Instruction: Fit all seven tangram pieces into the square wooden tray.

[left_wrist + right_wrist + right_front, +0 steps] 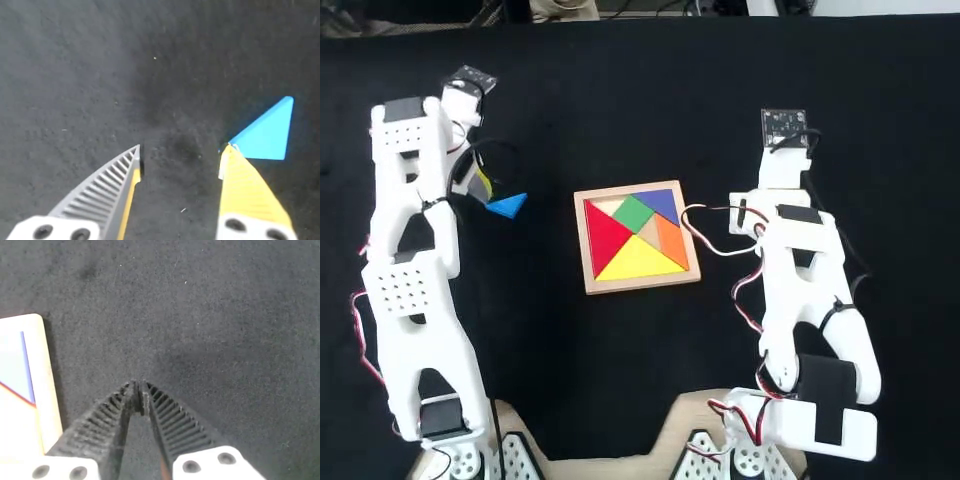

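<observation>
We counted five flat coloured pieces [638, 260] in the wooden tray [642, 283], one blue triangle [507, 205] left of it. The left gripper [182, 150] gaped wide, and the right gripper [139, 390] was pinched closed on nothing.

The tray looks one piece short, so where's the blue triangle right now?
In the high view the blue triangle lies on the black cloth left of the wooden tray, right by the left gripper.

Readable text, numbers, signs: none in any view.
Wooden tray [582, 245]: plain rim, no legible mark.
Tangram pieces [638, 258]: plain coloured faces.
Small circuit board [783, 125]: any print too small to tell.
</observation>
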Robot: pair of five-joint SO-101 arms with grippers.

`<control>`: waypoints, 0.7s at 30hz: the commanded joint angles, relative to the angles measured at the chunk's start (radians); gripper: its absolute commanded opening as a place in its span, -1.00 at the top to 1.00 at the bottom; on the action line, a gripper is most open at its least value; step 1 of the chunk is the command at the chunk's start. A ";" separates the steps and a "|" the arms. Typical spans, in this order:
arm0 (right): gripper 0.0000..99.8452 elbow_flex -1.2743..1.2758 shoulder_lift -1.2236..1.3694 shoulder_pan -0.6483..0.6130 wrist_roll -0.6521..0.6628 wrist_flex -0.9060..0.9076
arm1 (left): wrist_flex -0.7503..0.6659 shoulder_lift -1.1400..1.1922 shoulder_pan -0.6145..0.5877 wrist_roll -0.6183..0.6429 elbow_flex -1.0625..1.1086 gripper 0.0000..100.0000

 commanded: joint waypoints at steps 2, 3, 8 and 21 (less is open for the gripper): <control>0.98 -0.018 -0.002 -0.015 0.009 -0.015 | 0.081 -0.101 0.045 -0.061 -0.131 0.49; 0.98 -0.018 -0.002 -0.015 0.009 -0.015 | 0.143 -0.114 0.076 -0.140 -0.148 0.49; 0.98 -0.018 -0.002 -0.014 0.009 -0.015 | 0.296 -0.130 0.173 -0.342 -0.189 0.49; 0.98 -0.018 -0.002 -0.015 0.009 -0.015 | 0.166 -0.127 0.156 -0.502 0.024 0.49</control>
